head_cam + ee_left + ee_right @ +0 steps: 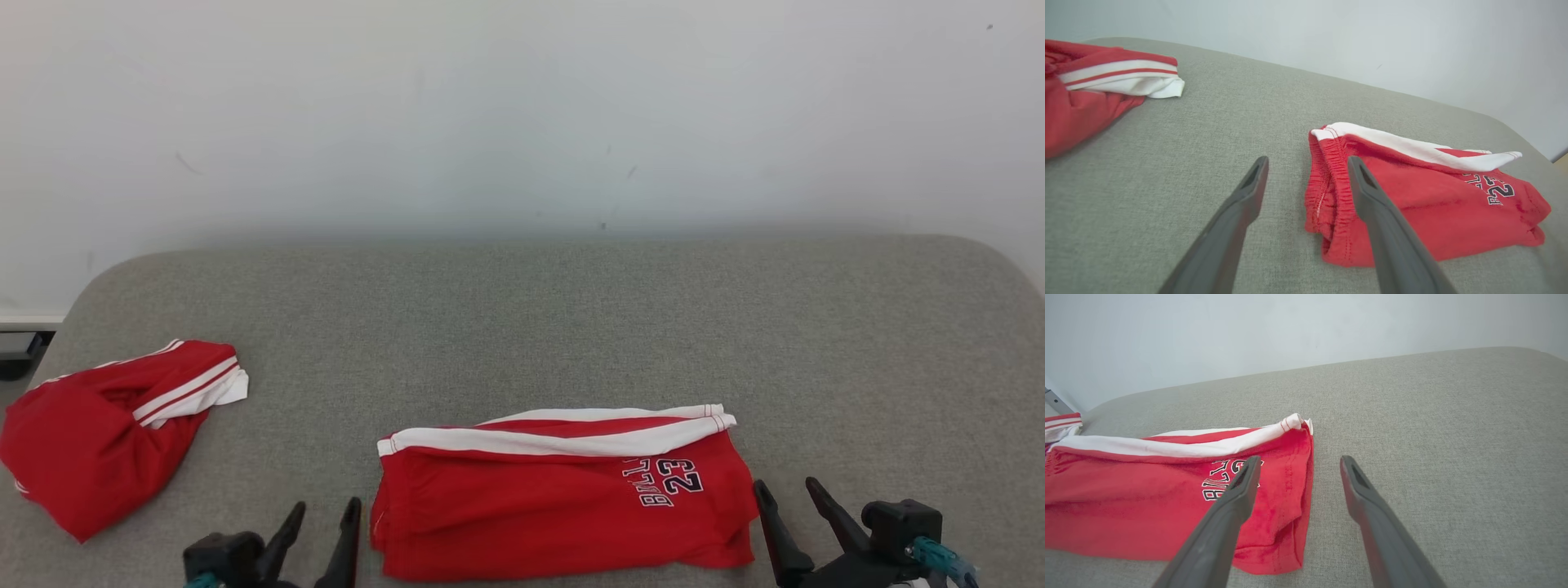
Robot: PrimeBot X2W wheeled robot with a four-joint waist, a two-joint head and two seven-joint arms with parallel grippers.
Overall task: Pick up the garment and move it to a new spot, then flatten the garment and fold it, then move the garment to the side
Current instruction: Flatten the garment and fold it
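Garment (563, 498): folded; looked soft, light, limp.
Hold: none yet; likely both short ends, layers pinched together.
Left claw (326, 506): gaped wide, empty.
Right claw (786, 486): gaped wide, empty.

Two red garments are shown: one folded garment (563, 498) and one crumpled garment (98, 433). Two grippers are counted, the left gripper (325, 504) and the right gripper (785, 482), each with two dark fingers (1237, 220). One grey padded surface (571, 327) and one pale wall (522, 106) are seen.
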